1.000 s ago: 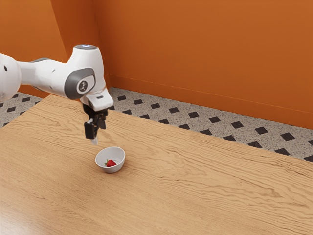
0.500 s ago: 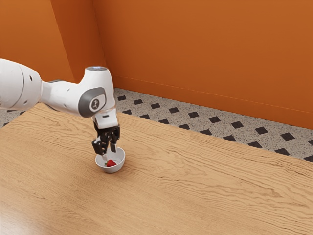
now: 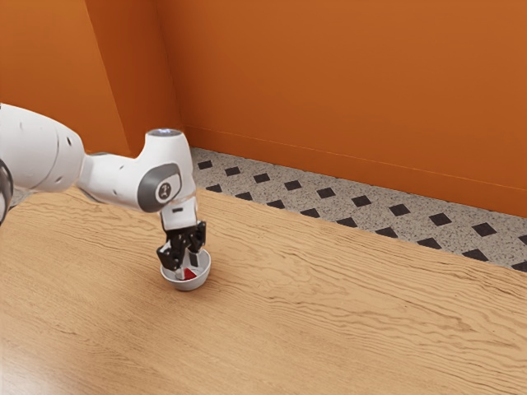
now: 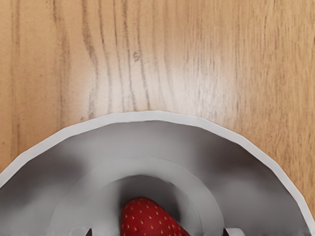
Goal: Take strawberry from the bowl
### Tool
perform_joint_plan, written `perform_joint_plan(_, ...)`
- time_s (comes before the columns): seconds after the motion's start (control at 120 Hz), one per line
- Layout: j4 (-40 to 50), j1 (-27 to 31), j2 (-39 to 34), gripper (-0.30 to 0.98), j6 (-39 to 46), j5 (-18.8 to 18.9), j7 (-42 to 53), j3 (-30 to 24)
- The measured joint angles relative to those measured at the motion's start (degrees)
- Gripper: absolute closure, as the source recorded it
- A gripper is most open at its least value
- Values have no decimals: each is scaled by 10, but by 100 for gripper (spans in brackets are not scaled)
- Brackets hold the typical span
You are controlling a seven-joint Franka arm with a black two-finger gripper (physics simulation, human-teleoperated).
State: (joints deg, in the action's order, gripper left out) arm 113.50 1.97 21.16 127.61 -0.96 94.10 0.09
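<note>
Exterior view: the black gripper (image 3: 188, 267) reaches down inside the white bowl (image 3: 190, 285), over the red strawberry (image 3: 190, 274).
The pincer is released, its two pale-tipped fingers (image 4: 234, 231) standing apart with the strawberry between them and bare bowl floor seen on either side of the fruit in the wrist view; the strawberry lies in the bottom of the bowl, its seeded red skin facing the camera; the bowl sits upright on the wood-grained table (image 3: 346, 321), its rim unbroken where it shows; the white arm (image 3: 119, 178) comes in from the exterior view's left, its hand pointing down at the bowl; behind the table run a speckled floor (image 3: 280, 188) with dark diamonds and an orange wall (image 3: 346, 82).
</note>
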Motion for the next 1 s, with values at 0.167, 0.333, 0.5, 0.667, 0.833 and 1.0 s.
perform_joint_plan(0.167,-1,2,13,38,9,0,13,0)
perform_joint_plan(0.333,-1,5,18,44,13,0,23,0)
perform_joint_plan(0.5,-1,11,19,61,17,-1,31,0)
perform_joint_plan(0.667,3,10,-8,70,22,-3,38,0)
perform_joint_plan(0.833,3,-13,-71,74,11,-5,42,0)
perform_joint_plan(1.0,-1,-44,-87,77,3,-12,37,-64)
